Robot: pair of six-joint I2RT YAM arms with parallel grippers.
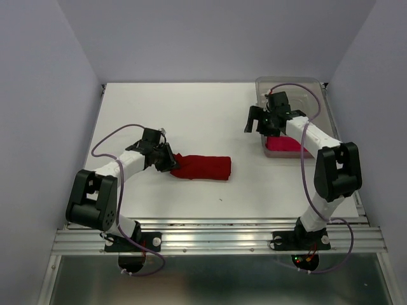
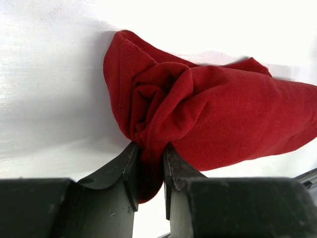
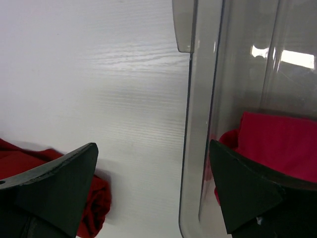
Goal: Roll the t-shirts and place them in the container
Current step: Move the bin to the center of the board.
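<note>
The dark red t-shirt [image 1: 202, 168] lies rolled into a short bundle on the white table, left of centre. My left gripper [image 1: 170, 160] is shut on the bundle's left end; in the left wrist view the fingers [image 2: 130, 166] pinch a fold of the red cloth [image 2: 218, 114]. The magenta-pink t-shirt [image 1: 286, 145] lies inside the clear plastic bin [image 1: 289, 82] at the back right. My right gripper [image 1: 259, 127] is open and empty, above the bin's left wall. In the right wrist view its jaws [image 3: 152, 146] straddle that wall [image 3: 190, 124], with the pink shirt [image 3: 277, 144] behind it.
The bin stands against the table's right edge, near the back. Grey walls close in the table on the left, back and right. A metal rail [image 1: 216, 238] runs along the near edge by the arm bases. The red bundle's end shows in the right wrist view [image 3: 94, 198].
</note>
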